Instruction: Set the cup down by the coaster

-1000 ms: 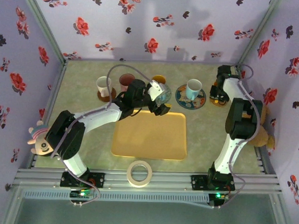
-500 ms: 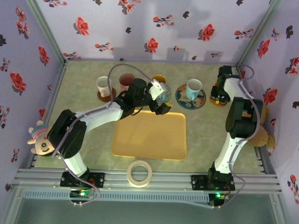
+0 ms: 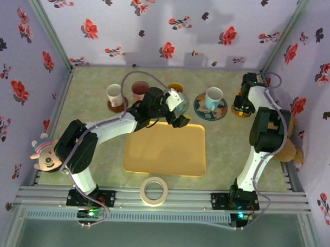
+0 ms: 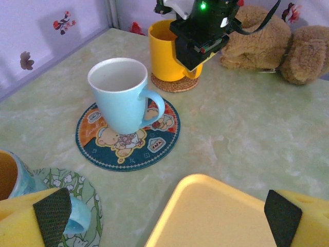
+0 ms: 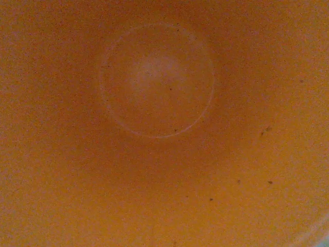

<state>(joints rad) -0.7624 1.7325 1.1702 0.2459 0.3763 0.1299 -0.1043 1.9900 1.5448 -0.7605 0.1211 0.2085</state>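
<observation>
**A:** Where does the cup stand at this point?

**B:** The round yellow-orange cup (image 4: 163,49) stands upright on the small round woven coaster (image 4: 175,84), at the far right of the pale green marbled counter (image 4: 247,118), near the brown plush bear (image 4: 257,38). I judge the placing to be all but finished.

**A:** And your claws?

**B:** My right claw (image 4: 195,51) sits at the cup's rim, and its camera looks straight down at the cup's bottom. Its fingers are hidden, so I cannot tell whether it is clenched on the wall or released. My left claw (image 4: 167,220) is spread wide and grasps nothing. Its black pads (image 4: 51,216) are far apart over the edge of the flat yellow rectangular tray (image 4: 221,211).

**A:** What does the next move ask?

**B:** The right claw should let go, if it still holds, and rise straight up, so the cup neither tips nor slides off the coaster.
</observation>
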